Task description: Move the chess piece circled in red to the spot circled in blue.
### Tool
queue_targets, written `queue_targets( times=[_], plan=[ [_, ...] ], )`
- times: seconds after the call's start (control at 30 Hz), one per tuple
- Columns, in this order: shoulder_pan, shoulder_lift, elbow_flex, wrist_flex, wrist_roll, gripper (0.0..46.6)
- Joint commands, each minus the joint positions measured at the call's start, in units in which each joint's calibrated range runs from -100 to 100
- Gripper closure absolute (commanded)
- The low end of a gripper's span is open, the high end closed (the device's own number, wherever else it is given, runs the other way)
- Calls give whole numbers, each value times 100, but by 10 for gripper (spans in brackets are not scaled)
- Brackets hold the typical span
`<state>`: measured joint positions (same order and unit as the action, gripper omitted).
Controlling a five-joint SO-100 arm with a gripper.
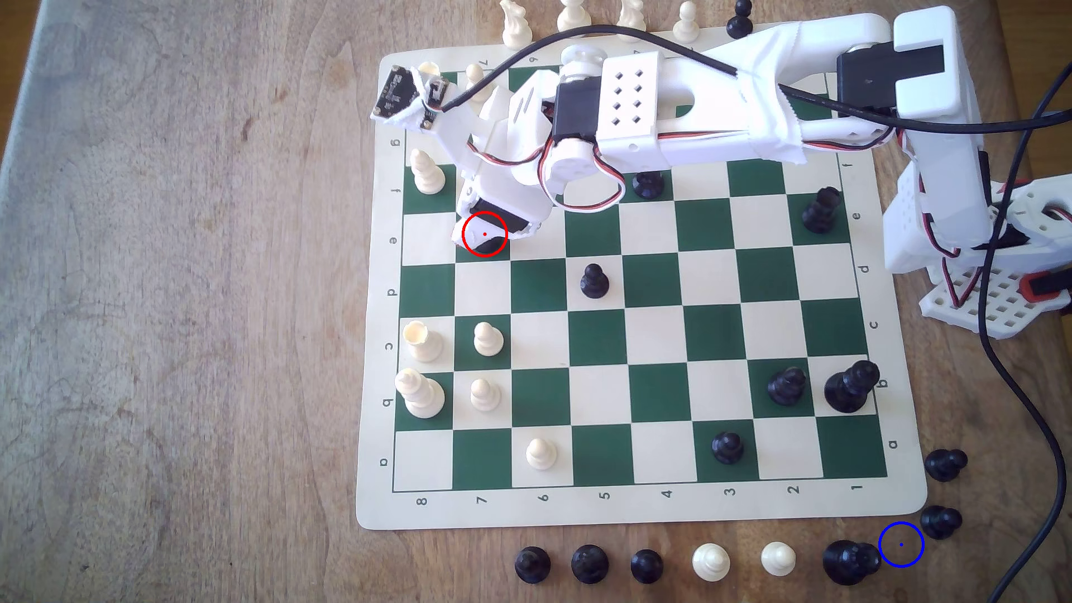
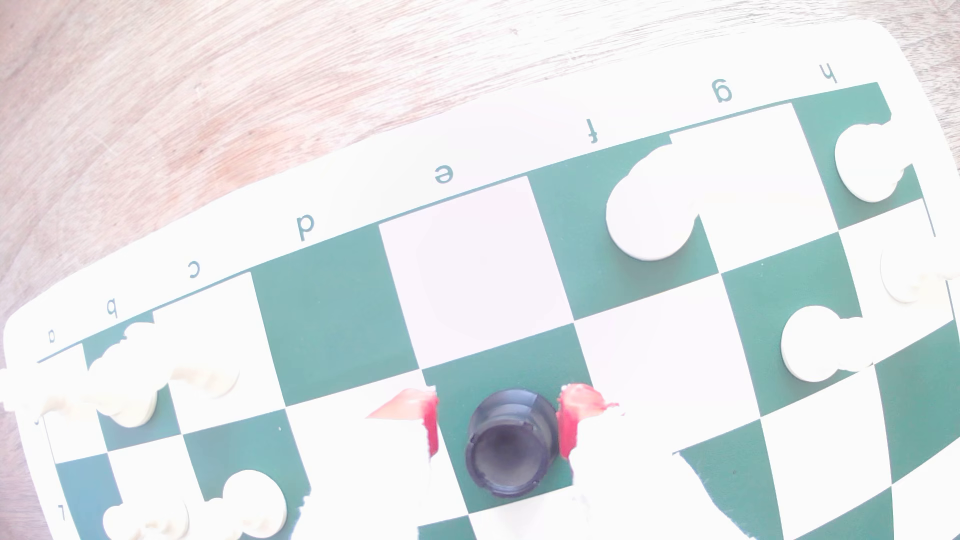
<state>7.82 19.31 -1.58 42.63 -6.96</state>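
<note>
The chess piece circled in red (image 1: 486, 248) is a glossy black piece on a green square near the board's left side in the exterior view. The gripper hides most of it there. In the wrist view the black piece (image 2: 506, 446) stands upright, with a hollow notched top. My gripper (image 1: 493, 232) (image 2: 500, 402) is open and lowered around it. One red-padded finger (image 2: 430, 423) stands off with green showing between; the other finger (image 2: 569, 423) is close against the base. The spot circled in blue (image 1: 901, 544) is bare wood off the board's near right corner.
A large black piece (image 1: 850, 561) touches the blue ring's left side and two black pieces (image 1: 941, 520) (image 1: 945, 464) stand just right of it. Captured pieces line the near edge. A black pawn (image 1: 593, 281) and white pieces (image 1: 428, 174) stand near the gripper. A black cable (image 1: 1021, 406) hangs at the right.
</note>
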Motion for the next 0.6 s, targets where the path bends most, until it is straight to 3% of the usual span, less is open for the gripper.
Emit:
queue_targets(
  times=[0.0, 0.57],
  plan=[
    [-58, -208, -422, -94, -10, 345],
    [-58, -89, -449, 176, 29, 344]
  ],
)
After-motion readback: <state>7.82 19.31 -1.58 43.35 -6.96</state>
